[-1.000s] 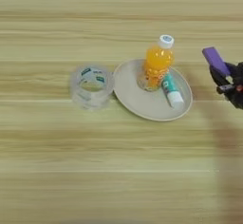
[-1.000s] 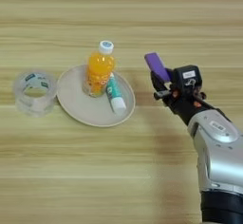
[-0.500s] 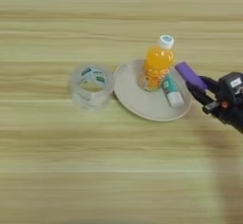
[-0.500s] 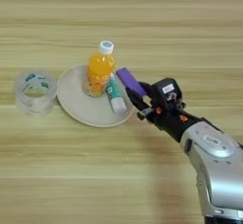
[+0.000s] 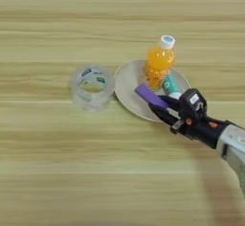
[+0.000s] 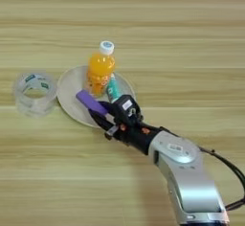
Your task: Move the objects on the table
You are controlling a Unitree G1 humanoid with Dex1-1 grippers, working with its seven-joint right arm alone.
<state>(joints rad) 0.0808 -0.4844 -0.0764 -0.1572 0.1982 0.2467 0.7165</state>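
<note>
Gripping the purple stick (image 6: 92, 102) btw its two black fingers, the right gripper (image 6: 106, 116) is closed down narrow on the stick's lower end, w/ the rest of it poking up-left over the plate (image 6: 71, 83). Can't tell if the stick's free end touches the plate or just hangs above it. Orange drink bottle (image 6: 99, 69) stands upright on the plate, white cap on. Teal-and-white tube (image 6: 113, 88) lies just beside the bottle, its near end partly hidden behind the gripper. Clear tape roll (image 5: 93, 86) sits on the table (image 5: 57, 172) left of the plate, close to the rim. Silver forearm is cut off at the bottom edge.
</note>
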